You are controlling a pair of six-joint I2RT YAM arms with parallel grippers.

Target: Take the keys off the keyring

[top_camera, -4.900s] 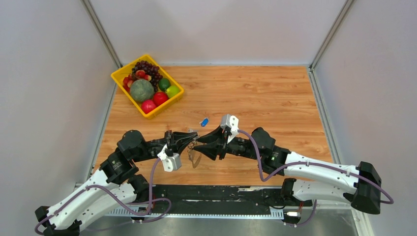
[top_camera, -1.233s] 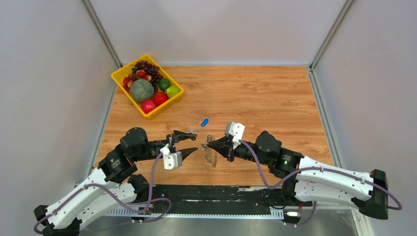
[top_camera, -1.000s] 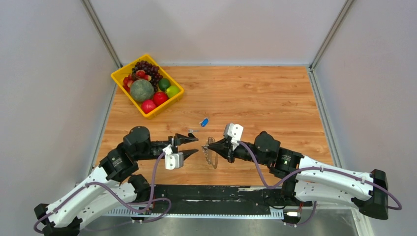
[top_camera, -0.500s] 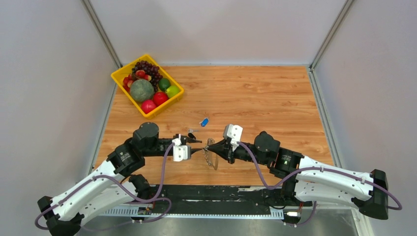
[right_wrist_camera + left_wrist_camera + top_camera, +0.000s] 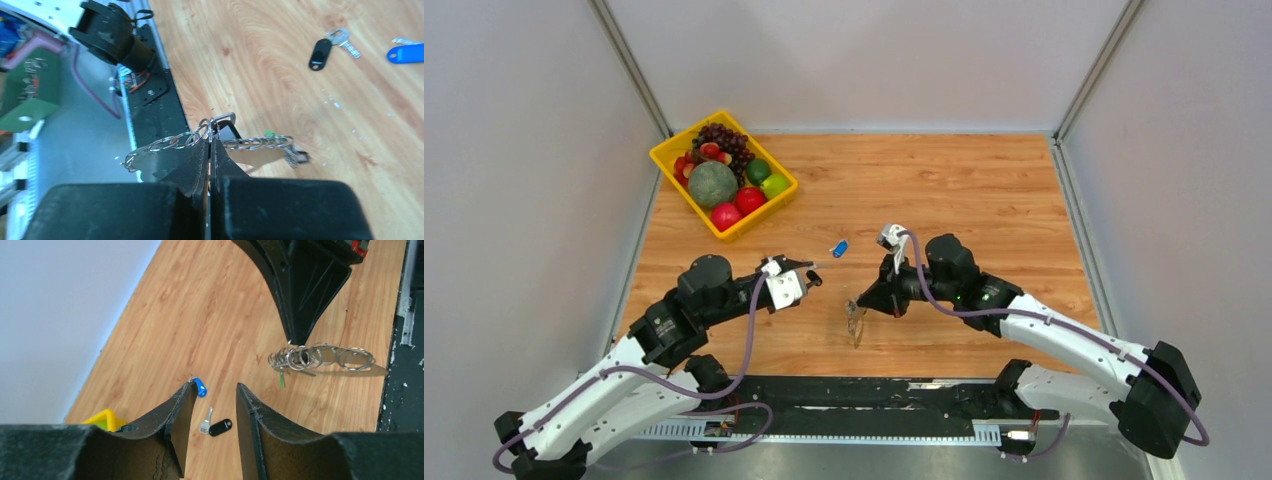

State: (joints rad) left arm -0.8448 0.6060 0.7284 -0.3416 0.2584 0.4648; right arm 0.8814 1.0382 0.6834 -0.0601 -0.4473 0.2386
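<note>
1. Silver-grey flat metal keys (image 5: pixel 854 322) hang in a fanned bunch near the middle of the table, towards its near edge. They are threaded on a thin greyish wire keyring (image 5: pixel 209 124).
2. The black two-finger right gripper (image 5: pixel 210 135) has its fingers pressed fully together. It pinches the keyring at the top, so the bunch spreads to both sides below the tips.
3. A small green plastic tag (image 5: pixel 281 380) dangles from the left end of the bunch, as seen from the left wrist.
4. The bunch hangs well above the light-brown wooden table (image 5: pixel 944 190). Its lowest edge does not touch the wood.
5. The black two-finger left gripper (image 5: pixel 216 386) is to the left of the bunch and apart from it. Its fingers stand partly spread with nothing between them.
6. Seen through that gap, a loose silver key with a black oval plastic tag (image 5: pixel 220 427) lies flat on the wood, left of and slightly farther back than the bunch.
7. A loose blue plastic tag (image 5: pixel 200 387) lies a little farther back on the table, apart from the black-tagged key.
8. A yellow rectangular plastic basket (image 5: pixel 674 150) sits at the far left corner of the table, well apart from both grippers. It holds grapes, a green melon and red and green round fruit.
</note>
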